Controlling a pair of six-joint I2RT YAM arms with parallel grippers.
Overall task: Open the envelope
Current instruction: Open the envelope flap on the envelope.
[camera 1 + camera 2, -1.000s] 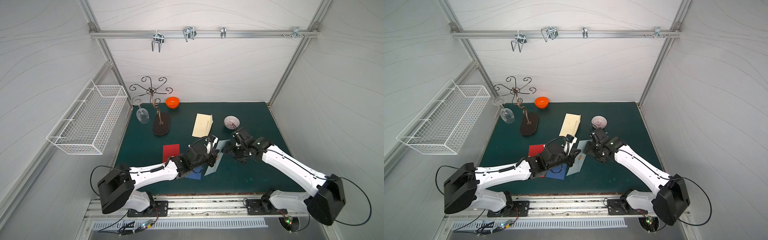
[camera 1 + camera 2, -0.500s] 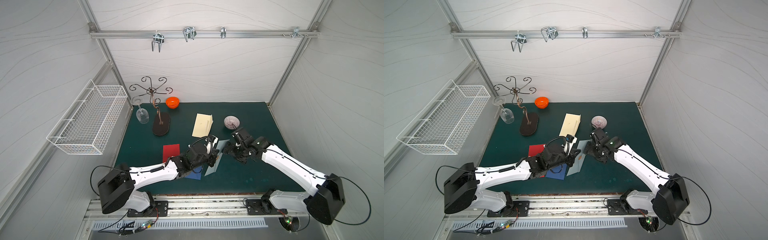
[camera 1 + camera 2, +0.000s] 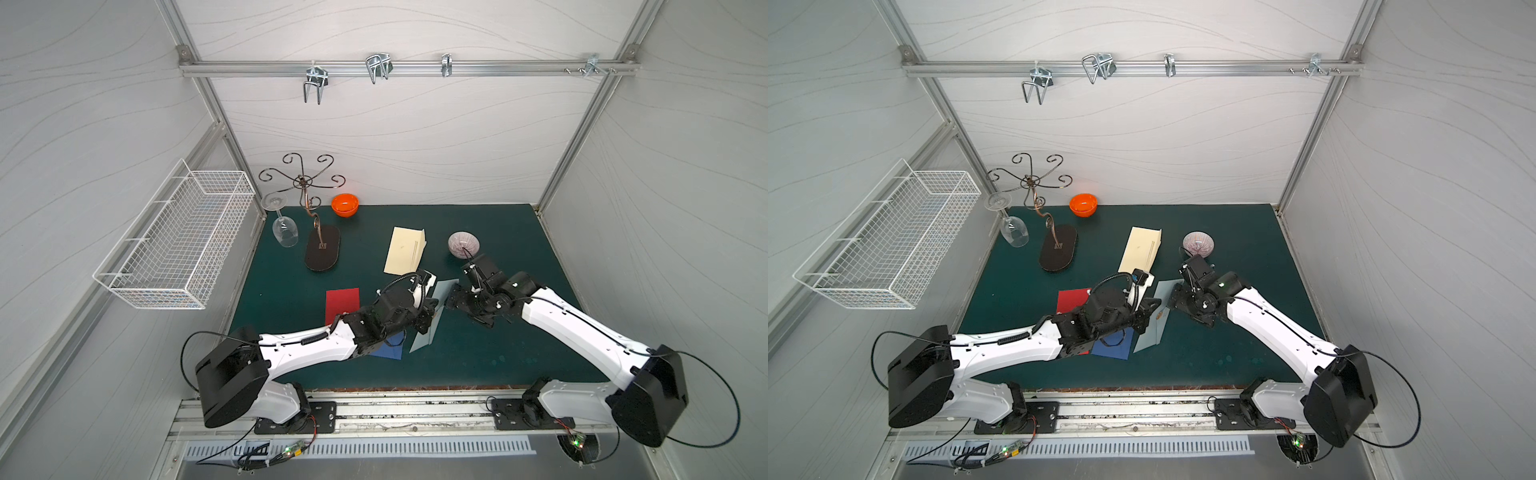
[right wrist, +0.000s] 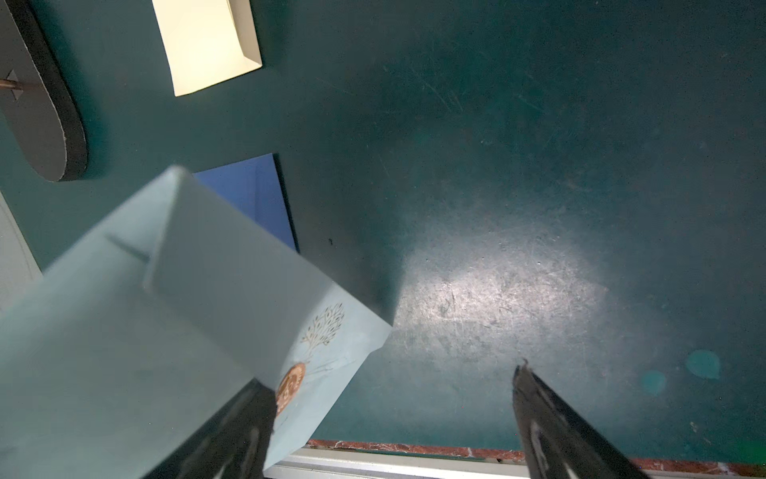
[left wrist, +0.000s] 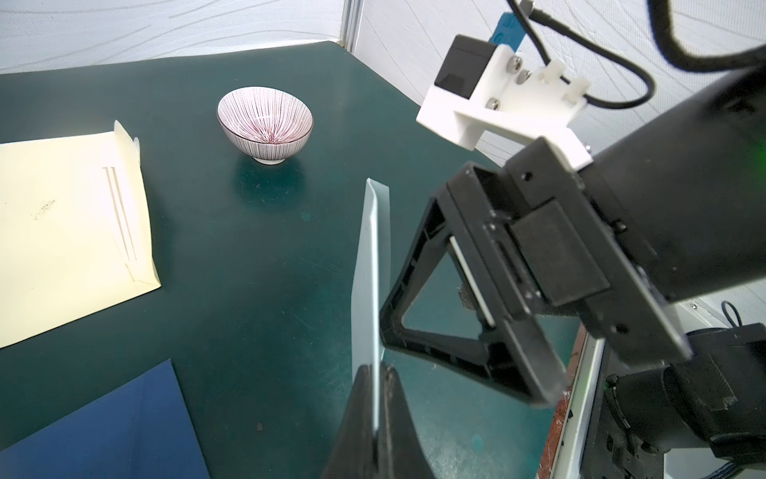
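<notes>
Left wrist: left fingers pinching pale-blue envelope | right fingers spread wide, one against it

Right wrist view: light blue envelope is blurred and runs off the frame edge. Its seal sits half behind one finger of the right gripper; probably touching, can't confirm. In both top views, the left arm covers most of the dark blue envelope under the left gripper.

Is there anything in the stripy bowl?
Empty. The stripy bowl stands upright, and the left wrist view shows only its striped lines inside.
</notes>
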